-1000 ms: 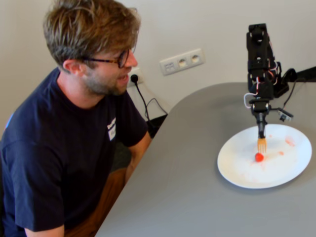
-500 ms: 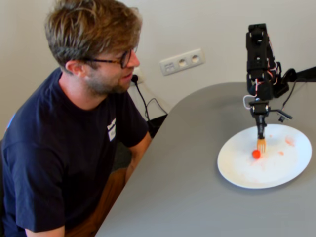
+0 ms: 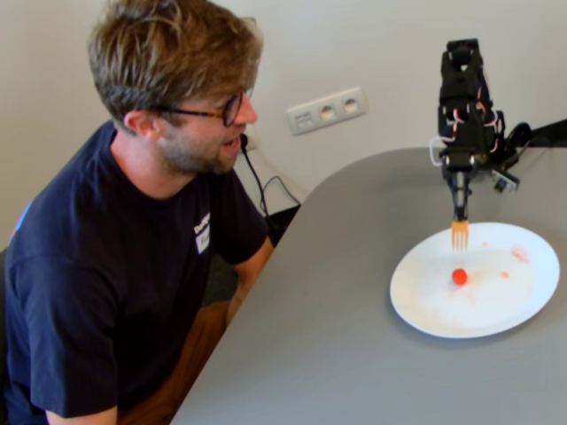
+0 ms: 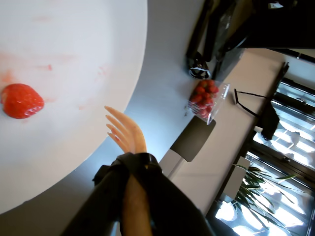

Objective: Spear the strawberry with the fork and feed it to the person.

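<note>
Fixed view: my gripper (image 3: 460, 205) pinches fork (image 3: 460, 234), tines down over far rim of white plate (image 3: 425, 310). Strawberry (image 3: 459, 276) lies unspeared mid-plate, below tines. Man (image 3: 168, 204) waits at left, across table edge. Spearing and feeding both left to do, I judge. Open grey table (image 3: 337, 292) between plate and man, clear path for carry.

Wrist view: fork (image 4: 125, 132) tines over plate (image 4: 98, 44) rim, strawberry (image 4: 20, 101) at left, apart from tines. Punnet of strawberries (image 4: 206, 98) beyond plate, well apart.
</note>
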Available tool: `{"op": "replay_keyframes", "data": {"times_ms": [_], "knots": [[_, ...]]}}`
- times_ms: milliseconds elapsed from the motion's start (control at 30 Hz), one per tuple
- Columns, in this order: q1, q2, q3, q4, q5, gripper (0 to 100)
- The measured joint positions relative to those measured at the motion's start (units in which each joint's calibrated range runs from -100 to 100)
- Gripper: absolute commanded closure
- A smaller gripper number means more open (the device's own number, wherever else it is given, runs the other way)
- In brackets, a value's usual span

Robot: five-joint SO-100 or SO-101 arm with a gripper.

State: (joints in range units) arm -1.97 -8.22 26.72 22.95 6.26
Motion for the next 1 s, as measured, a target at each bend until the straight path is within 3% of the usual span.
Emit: {"op": "replay_keyframes", "data": {"times_ms": [467,1000], "knots": [[5.79,7.08,-0.27,-3.26,0.0,99],[3.1,7.08,3.17,-3.26,-1.15,99]]}}
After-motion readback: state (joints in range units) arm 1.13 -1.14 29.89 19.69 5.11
